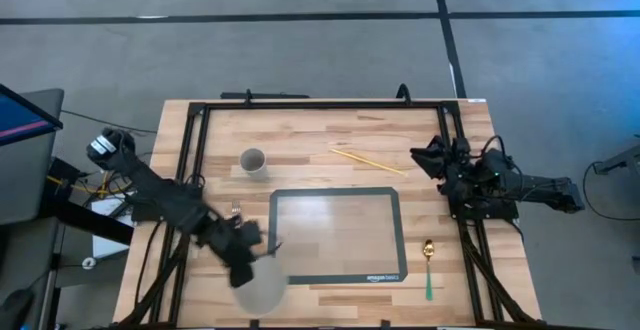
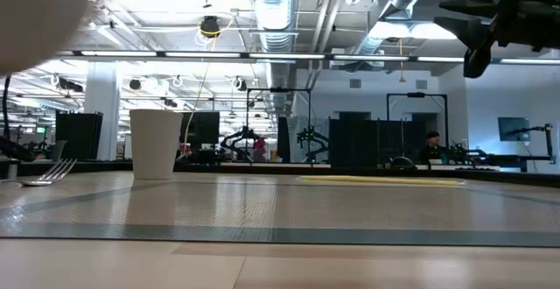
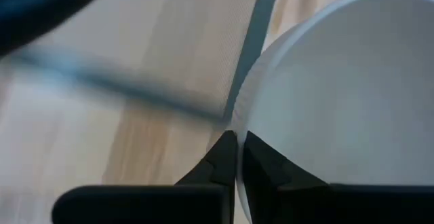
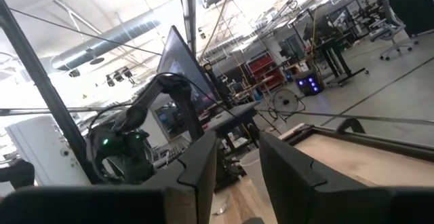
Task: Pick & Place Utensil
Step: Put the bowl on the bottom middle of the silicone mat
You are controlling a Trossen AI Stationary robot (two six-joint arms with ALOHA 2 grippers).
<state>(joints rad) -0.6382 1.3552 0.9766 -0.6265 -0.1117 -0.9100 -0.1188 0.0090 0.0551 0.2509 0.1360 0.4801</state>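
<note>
A white paper plate (image 1: 262, 286) is near the table's near-left edge, with my left gripper (image 1: 250, 258) shut on it. In the low view the plate (image 2: 35, 13) is a pale blur high up, close to the camera. A gold spoon with a green handle (image 1: 428, 266) lies right of the grey-bordered mat (image 1: 385, 276). A fork (image 1: 235, 208) lies left of the mat, and chopsticks (image 1: 368, 160) lie beyond it. My right gripper (image 4: 237, 163) is open, raised by the table's right edge, and touches nothing. My left gripper (image 3: 237, 139) pinches the plate's rim (image 3: 245, 115) between its two fingers, one on each face of the plate. The fingers (image 3: 261, 163) meet the rim edge-on. The plate is lifted clear of the table and extends away from the fingertips.
A white paper cup (image 1: 253, 162) stands upright beyond the mat's far-left corner, also seen in the low view (image 2: 156, 144). A black frame (image 1: 320, 104) runs along the table's far and side edges. Bare wood lies between the mat and the near edge.
</note>
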